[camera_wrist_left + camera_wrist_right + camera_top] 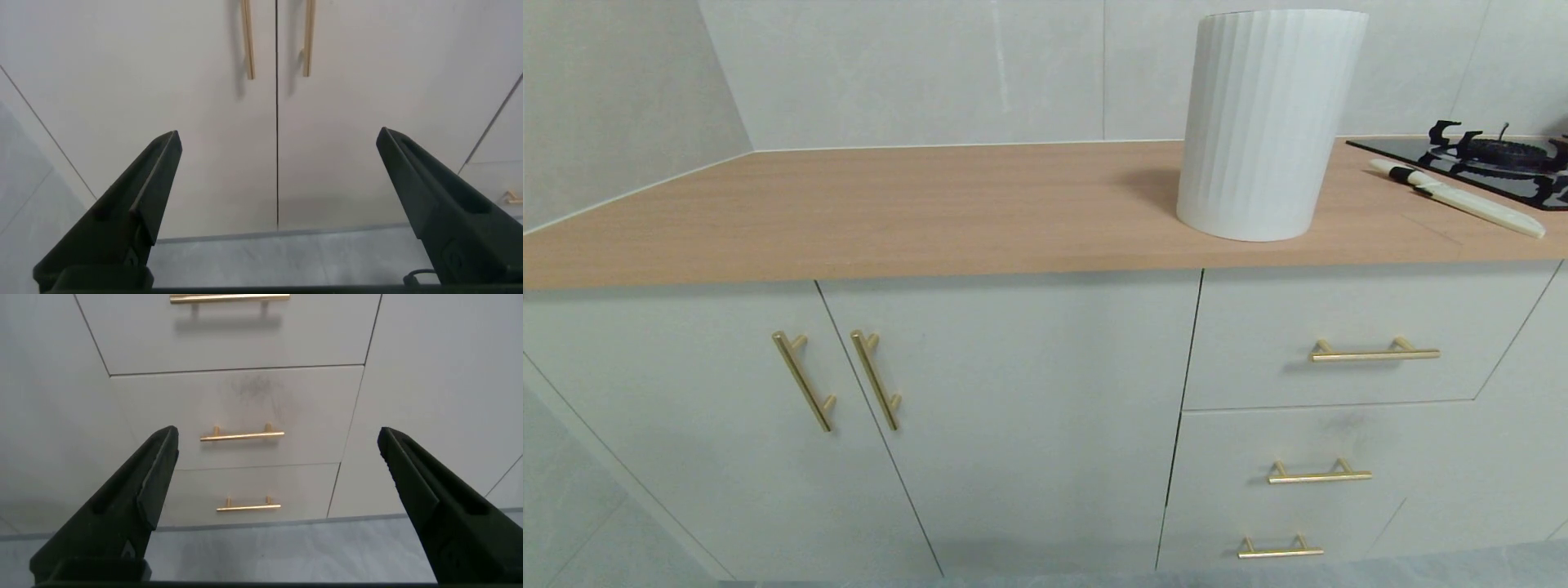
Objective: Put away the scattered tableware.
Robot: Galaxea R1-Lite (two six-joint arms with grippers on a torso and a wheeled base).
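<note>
A slim cream-coloured knife with a black band (pixel 1458 198) lies flat on the wooden tabletop (pixel 890 204), at about two o'clock in the head view. It is at three o'clock of the tall white ribbed cylindrical container (pixel 1262 122) and apart from it. The banded end rests just beside the black glass hob (pixel 1396 149), and the longer tapered end points toward four o'clock.

The left tool (pixel 278 137) is spread wide and holds nothing. It faces the pale cabinet doors (pixel 163 82), with their gold bar handles (pixel 248 41) at twelve o'clock ahead of it. The right tool (pixel 276 434) is likewise released and empty, and it faces the stacked pale drawers (pixel 245 400) below the tabletop. Both tools sit low, well apart from the knife.

The knife looks light and rigid, with a smooth surface that may slip under the pads. It lies low against the wood, so there is little height to pinch. The best hold is probably across its narrow sides at the black band (likely where handle meets blade), from straight above. The tapered part may be sharp or brittle, so it should be spared any squeeze. The right arm is probably the nearer one, and the ribbed container seems a likely place to stand it.
</note>
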